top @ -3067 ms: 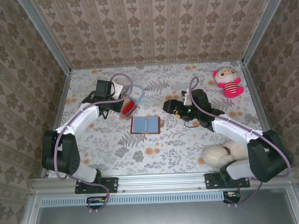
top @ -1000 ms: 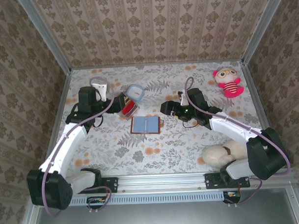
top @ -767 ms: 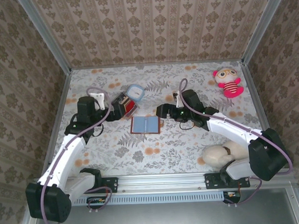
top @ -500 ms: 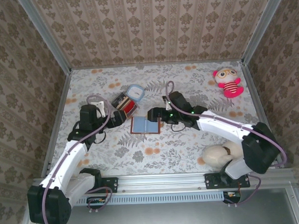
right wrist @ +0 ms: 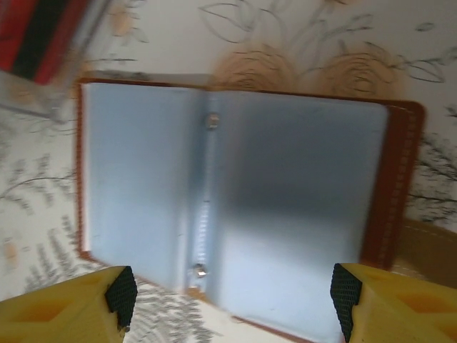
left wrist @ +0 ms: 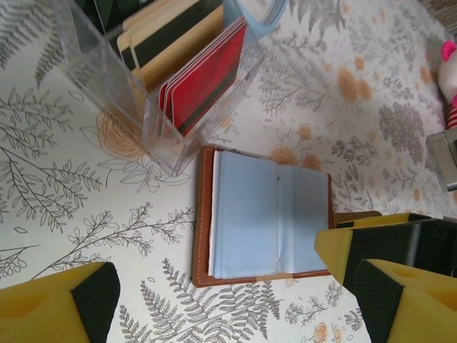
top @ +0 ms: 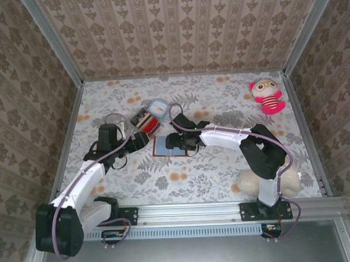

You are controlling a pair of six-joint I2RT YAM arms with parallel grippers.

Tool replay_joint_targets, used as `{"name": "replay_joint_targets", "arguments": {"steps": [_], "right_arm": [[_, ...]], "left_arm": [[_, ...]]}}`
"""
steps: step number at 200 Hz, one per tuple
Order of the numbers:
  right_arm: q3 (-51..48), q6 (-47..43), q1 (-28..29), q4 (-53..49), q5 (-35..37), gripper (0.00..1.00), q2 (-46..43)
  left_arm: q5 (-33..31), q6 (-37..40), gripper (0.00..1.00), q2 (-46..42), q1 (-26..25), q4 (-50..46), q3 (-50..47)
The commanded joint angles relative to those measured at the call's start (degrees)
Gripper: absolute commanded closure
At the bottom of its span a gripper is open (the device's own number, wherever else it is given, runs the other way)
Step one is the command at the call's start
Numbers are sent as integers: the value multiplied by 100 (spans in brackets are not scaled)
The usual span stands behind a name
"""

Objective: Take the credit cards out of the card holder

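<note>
While the card holder (top: 162, 147) (left wrist: 268, 221) (right wrist: 235, 193) lies open and flat on the floral table (top: 222, 164), blue inner faces up, one corner just beside the clear box (top: 146, 121) (left wrist: 164, 78), that box holds red, cream and dark cards standing on edge. The right gripper (top: 177, 141) (right wrist: 232, 304) hangs over the holder, jaws spread wide, gripping nothing; the left gripper (top: 138, 139) (left wrist: 228, 300), equally wide and empty, sits near the box
</note>
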Motion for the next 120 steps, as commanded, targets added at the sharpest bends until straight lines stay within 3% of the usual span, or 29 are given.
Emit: {"name": "replay_joint_targets", "arguments": {"steps": [1,19,38,72,120], "right_arm": [[99,60,-10,-372,356,24,119],[119,-45,-66,-441,169,25,201],[166,-183,-114,-538,131,26,277],[175,-397,-205,-693,274,30,317],[232,-586,-279,-758,258,37,361]], "left_arm": [[254,-184,14,266,-21,85,182],[259,-280,19,529,-81,128,271],[230,-486,33,827,-227,42,445],[-158,-540,48,1403,-739,-123,786],[-946,-524,60,2231,-1160,-411,1260]]}}
